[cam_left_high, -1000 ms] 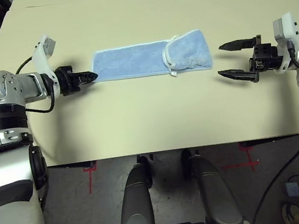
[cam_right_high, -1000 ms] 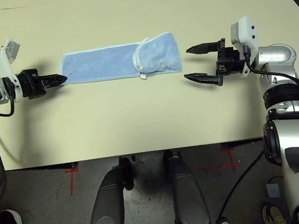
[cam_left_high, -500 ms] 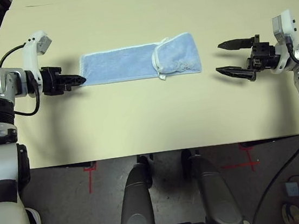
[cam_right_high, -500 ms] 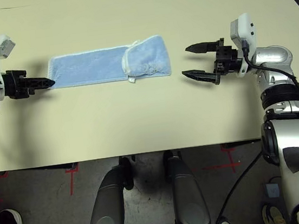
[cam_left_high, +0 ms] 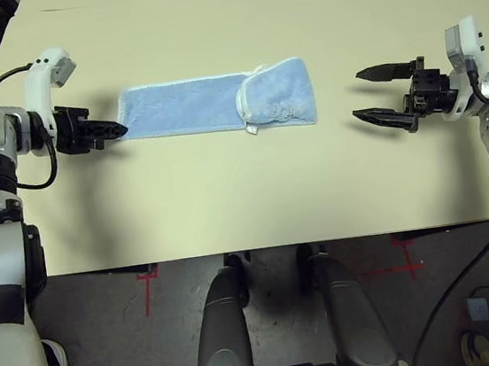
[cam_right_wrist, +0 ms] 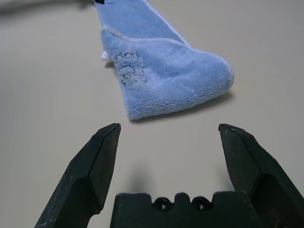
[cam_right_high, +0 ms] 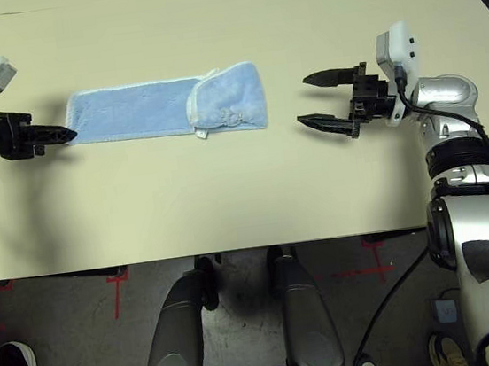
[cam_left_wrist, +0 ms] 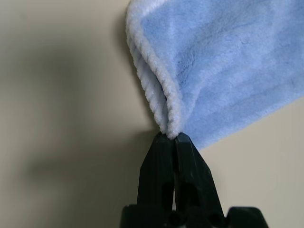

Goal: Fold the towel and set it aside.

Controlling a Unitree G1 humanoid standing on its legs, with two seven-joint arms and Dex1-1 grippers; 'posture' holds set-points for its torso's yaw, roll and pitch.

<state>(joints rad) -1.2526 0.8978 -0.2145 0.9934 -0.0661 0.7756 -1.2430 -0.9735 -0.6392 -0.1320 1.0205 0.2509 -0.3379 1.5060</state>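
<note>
the light-blue fluffy terry towel with white edging (cam_left_high: 217, 104) lies in a long strip on the beige table (cam_left_high: 246, 192), its 3 o'clock end folded over. the left gripper (cam_left_high: 116, 128), fingers pressed together, pinches its 9 o'clock edge. the right gripper (cam_left_high: 366, 93) hovers at 3 o'clock, fingers spread, apart from the towel.

light-blue towel (cam_left_high: 217, 103), white edging

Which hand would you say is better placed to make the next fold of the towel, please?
Probably the left hand: it is already shut on the towel's end. The right hand is open and apart from the folded end.
</note>
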